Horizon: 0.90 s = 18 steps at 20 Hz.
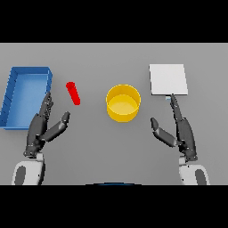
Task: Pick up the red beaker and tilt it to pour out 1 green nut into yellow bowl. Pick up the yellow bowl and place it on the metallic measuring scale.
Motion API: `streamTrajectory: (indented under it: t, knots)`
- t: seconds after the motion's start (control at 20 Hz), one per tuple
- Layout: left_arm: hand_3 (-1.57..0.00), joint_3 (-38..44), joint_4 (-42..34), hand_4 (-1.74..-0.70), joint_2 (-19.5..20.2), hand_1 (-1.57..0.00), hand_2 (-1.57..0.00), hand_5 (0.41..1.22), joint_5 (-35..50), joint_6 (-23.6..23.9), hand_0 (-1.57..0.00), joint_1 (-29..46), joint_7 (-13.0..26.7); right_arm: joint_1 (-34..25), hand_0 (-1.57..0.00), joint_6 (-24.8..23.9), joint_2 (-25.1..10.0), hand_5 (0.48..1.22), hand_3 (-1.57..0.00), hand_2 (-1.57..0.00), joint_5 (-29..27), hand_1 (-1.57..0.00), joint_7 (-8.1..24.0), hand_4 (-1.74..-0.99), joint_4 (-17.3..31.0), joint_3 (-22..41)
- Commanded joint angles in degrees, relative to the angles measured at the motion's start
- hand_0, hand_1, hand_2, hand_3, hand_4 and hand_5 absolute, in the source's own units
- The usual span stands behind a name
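Pre-grasp: red beaker (73, 93) untouched left of yellow bowl (123, 103), both hands open, left hand (44, 127) nearest; needed reach and grip.

Grey table (89, 151) carries: blue tray (26, 95), red beaker (73, 93), yellow bowl (123, 103), metallic scale (167, 79).
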Motion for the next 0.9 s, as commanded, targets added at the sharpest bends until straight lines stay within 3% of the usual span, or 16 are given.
streamTrajectory:
  t: [0.0, 0.15, 0.35, 0.45, 0.7, 0.85]
  knots:
    - [0.00, -0.1, 0.5, -1.10, 0.0, 0.00, 0.00, 0.616, -0.3, 0.2, 0.00, -0.5, 1.2, -0.8, 0.00, -0.3, -0.1, 0.659, 0.00, 0.00, 0.3, 0.00, 1.4, -1.112, -0.4, -0.1]
    - [0.00, 0.0, 2.1, -1.09, 0.6, 0.00, 0.00, 0.612, -0.9, -0.1, 0.00, -1.7, 1.9, -0.3, 0.00, 0.8, -0.2, 0.653, 0.00, 0.00, -1.7, 0.00, 1.7, -1.123, -1.0, -0.6]
    - [0.00, 0.6, 9.5, -1.13, -0.2, 0.00, 0.00, 0.633, -2.3, 0.9, 0.00, -7.8, -0.2, -1.4, 0.00, 0.8, 0.1, 0.651, 0.00, 0.00, -2.3, 0.00, 3.5, -1.160, -1.3, -1.1]
    - [0.00, 1.1, 12.8, -1.15, -0.6, 0.00, 0.00, 0.636, -2.8, 1.8, 0.00, -10.2, -2.4, -0.6, 0.00, 1.4, 0.0, 0.655, 0.00, 0.00, -3.2, 0.00, 2.7, -1.182, -1.2, -1.3]
    - [0.00, 4.4, 24.6, -1.15, -0.2, 0.00, 0.00, 0.629, -2.6, 3.0, 0.00, -19.2, -3.4, -0.9, 0.00, 1.6, 0.0, 0.667, 0.00, 0.00, -3.7, 0.00, 1.9, -1.229, -1.0, -1.6]
    - [0.00, 5.5, 30.3, -1.18, -1.2, 0.00, 0.00, 0.635, -2.2, 3.5, 0.00, -22.2, -7.3, -1.1, 0.00, 1.5, 0.2, 0.668, 0.00, 0.00, -3.3, 0.00, 2.2, -1.239, -1.1, -1.2]
